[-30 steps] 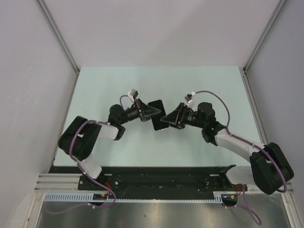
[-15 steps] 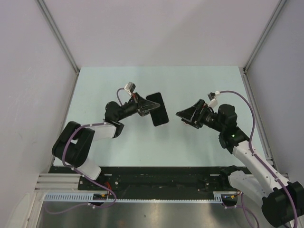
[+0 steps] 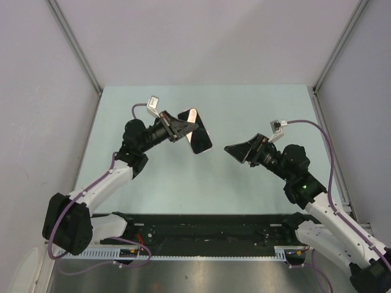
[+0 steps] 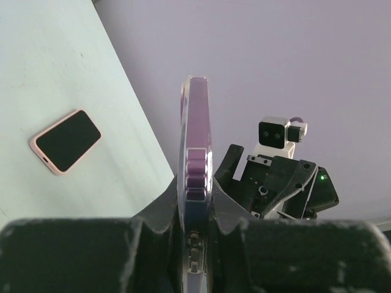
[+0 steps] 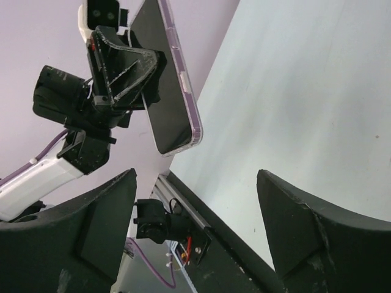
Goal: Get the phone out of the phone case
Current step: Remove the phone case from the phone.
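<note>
Up off the table, the dark-faced phone in its clear, purple-tinted case (image 3: 197,135) is pinched by the left gripper (image 3: 185,127), whose two black fingers clamp the case near the middle of its long side from both flat sides. In the left wrist view only the case's thin edge shows, standing upright, its bottom sunk between the fingers. The back of the case appears in no view. The right wrist view shows the dark face filling the clear rim. To the right of the case and well apart from it, the right gripper (image 3: 237,152) hangs with its fingers spread wide and nothing between them. Below the case a pink-edged phone with a dark screen (image 4: 66,140) lies flat on the pale green table (image 3: 263,110). In the top view the right gripper covers nearly all of it, leaving only a pink sliver. Open table shows between the case and the right gripper, and on past the case to the grey walls (image 3: 201,43). The black rail (image 3: 208,223) lies on the near side of the case, well apart from it.
</note>
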You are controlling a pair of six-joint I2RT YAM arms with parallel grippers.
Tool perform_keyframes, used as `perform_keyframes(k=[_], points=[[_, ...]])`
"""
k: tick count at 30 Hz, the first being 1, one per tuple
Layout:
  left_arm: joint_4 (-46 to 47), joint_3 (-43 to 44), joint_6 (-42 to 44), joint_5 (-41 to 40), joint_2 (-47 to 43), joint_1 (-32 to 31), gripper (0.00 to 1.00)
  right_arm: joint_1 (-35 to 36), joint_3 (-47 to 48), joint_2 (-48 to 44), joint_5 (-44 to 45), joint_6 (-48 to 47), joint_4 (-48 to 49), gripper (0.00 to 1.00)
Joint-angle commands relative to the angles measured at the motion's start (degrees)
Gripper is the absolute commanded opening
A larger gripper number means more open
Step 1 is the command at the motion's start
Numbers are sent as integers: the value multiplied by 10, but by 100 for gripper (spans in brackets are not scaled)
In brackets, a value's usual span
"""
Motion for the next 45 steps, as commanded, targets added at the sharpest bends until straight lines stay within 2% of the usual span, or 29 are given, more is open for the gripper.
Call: perform_keyframes(k=[1, 2, 5, 8, 16, 19, 23, 26, 29, 30, 32, 36, 43, 45], points=[[-64, 50, 59, -12, -20, 6, 0, -12, 14, 15, -13, -10, 33, 84], [-68, 70, 57, 7, -11, 6, 0, -18, 14, 31, -68, -1, 56, 84], [-39, 91, 34, 73, 31, 6, 0, -13, 11, 91, -132, 22, 114, 81], [-17, 97, 15, 110, 57, 6, 0, 6, 11, 115, -122, 28, 165, 80], [-11, 106, -3, 119, 73, 9, 0, -1, 4, 155, -128, 65, 243, 75], [31, 98, -48, 125, 83, 13, 0, -13, -28, 171, -133, 120, 319, 73], [182, 74, -148, 134, 104, 23, 0, -24, -58, 187, -139, 177, 409, 72], [196, 78, -164, 134, 111, 23, 0, -24, -59, 192, -145, 185, 434, 71], [188, 84, -160, 135, 113, 24, 0, -24, -60, 199, -150, 200, 460, 64], [187, 85, -160, 135, 113, 24, 0, -24, -60, 203, -150, 206, 466, 58], [183, 88, -160, 134, 113, 25, 0, -24, -60, 208, -152, 210, 481, 56], [179, 93, -158, 134, 113, 25, 0, -24, -63, 221, -153, 235, 519, 40], [177, 94, -157, 130, 119, 25, 0, -24, -63, 268, -159, 285, 612, 25], [173, 93, -157, 130, 117, 24, 0, -23, -64, 286, -163, 301, 637, 12]])
